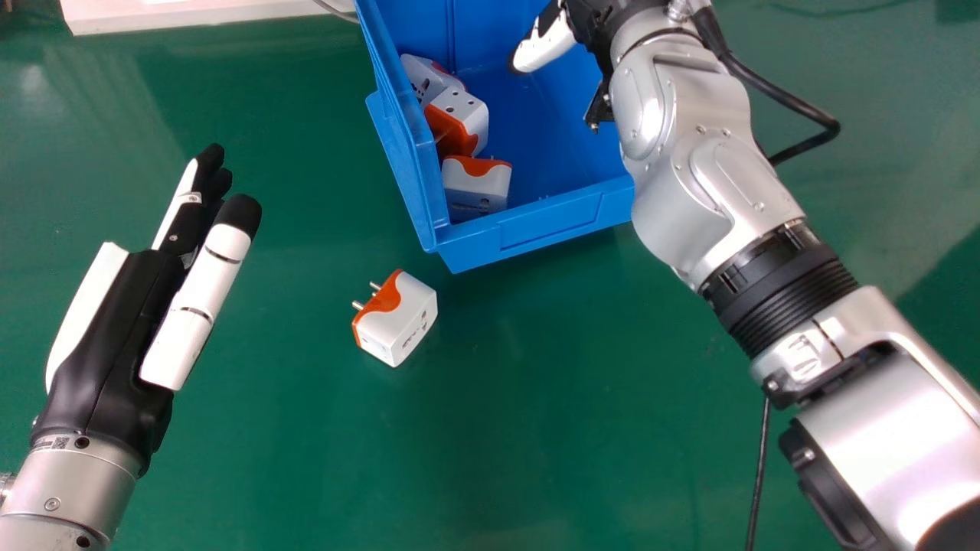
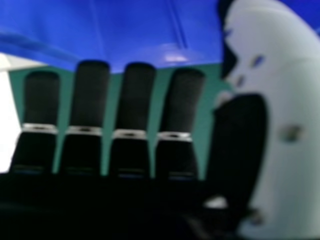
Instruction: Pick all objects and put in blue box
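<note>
Plug adapter (image 1: 402, 317) lies near the blue box (image 1: 547, 223) on glossy green surface (image 1: 490, 444), left hand (image 1: 115, 329) open, right hand (image 1: 547, 47) mostly closed.

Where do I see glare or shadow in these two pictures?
Head view: strong glare on the silver metal right forearm, pale reflection on the glossy green tabletop, shadow under the blue plastic box's near edge. Right hand view: whitish highlight on the box; the right hand's black fingers darken towards the base.

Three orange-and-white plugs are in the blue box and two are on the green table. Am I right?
Not quite: the head view shows one plug, not two, on the green table. Three plugs are in the blue box, as you said.
</note>
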Action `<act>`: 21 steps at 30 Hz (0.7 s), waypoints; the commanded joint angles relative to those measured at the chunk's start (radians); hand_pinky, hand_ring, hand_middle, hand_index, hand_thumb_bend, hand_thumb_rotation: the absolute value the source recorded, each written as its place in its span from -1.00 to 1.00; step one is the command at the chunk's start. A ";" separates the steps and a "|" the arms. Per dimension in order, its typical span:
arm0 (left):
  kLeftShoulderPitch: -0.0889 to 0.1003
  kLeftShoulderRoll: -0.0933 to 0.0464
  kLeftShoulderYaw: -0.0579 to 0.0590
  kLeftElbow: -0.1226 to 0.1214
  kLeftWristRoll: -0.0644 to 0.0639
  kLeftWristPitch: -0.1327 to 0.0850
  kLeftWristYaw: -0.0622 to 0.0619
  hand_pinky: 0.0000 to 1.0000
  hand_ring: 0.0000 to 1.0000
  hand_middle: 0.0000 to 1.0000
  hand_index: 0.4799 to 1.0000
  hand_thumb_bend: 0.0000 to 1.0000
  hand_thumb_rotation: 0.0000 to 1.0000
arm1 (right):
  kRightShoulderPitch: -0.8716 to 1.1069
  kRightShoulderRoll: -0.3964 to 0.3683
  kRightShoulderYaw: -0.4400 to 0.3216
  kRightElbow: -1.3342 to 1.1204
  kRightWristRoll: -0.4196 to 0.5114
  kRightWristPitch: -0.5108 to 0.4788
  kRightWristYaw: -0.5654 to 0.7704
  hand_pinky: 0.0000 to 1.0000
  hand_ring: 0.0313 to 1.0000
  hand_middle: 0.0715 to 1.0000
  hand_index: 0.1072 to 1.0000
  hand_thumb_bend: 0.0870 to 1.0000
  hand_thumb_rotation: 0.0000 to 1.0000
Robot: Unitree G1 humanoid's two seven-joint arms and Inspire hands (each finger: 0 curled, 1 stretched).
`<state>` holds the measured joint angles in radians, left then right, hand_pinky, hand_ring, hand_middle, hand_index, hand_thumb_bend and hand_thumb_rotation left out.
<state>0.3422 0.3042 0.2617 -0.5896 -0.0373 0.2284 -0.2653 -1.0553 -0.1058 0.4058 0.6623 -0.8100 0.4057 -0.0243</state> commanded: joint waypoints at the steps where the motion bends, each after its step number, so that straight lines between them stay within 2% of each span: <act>1: -0.002 0.012 0.007 -0.009 0.001 -0.017 0.000 1.00 1.00 1.00 1.00 0.09 1.00 | -0.001 -0.017 -0.002 -0.041 0.010 -0.005 -0.012 -0.19 -0.15 -0.01 -0.21 -0.07 -1.00; 11: -0.004 0.013 0.012 0.012 -0.007 -0.029 -0.004 1.00 1.00 1.00 1.00 0.08 1.00 | 0.049 -0.021 -0.006 -0.127 0.025 0.018 -0.015 -0.18 -0.15 -0.02 -0.20 -0.07 -1.00; 14: -0.006 0.012 0.010 0.016 -0.009 -0.030 -0.005 1.00 1.00 1.00 1.00 0.09 1.00 | 0.086 -0.016 -0.016 -0.183 0.028 0.040 -0.022 -0.18 -0.15 -0.01 -0.20 -0.07 -1.00; 18: -0.004 0.010 0.013 0.026 -0.016 -0.042 -0.009 1.00 1.00 1.00 1.00 0.08 1.00 | 0.187 -0.010 -0.024 -0.324 0.019 0.068 -0.044 -0.19 -0.16 -0.03 -0.18 -0.07 -1.00; 21: -0.005 0.008 0.011 0.031 -0.014 -0.049 -0.009 1.00 1.00 1.00 1.00 0.06 1.00 | 0.269 -0.016 -0.015 -0.421 0.006 0.070 -0.054 -0.23 -0.16 -0.07 -0.13 -0.07 -1.00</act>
<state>0.3390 0.3054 0.2635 -0.5535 -0.0412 0.2059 -0.2747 -0.8067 -0.1194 0.3925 0.3031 -0.7891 0.4721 -0.0573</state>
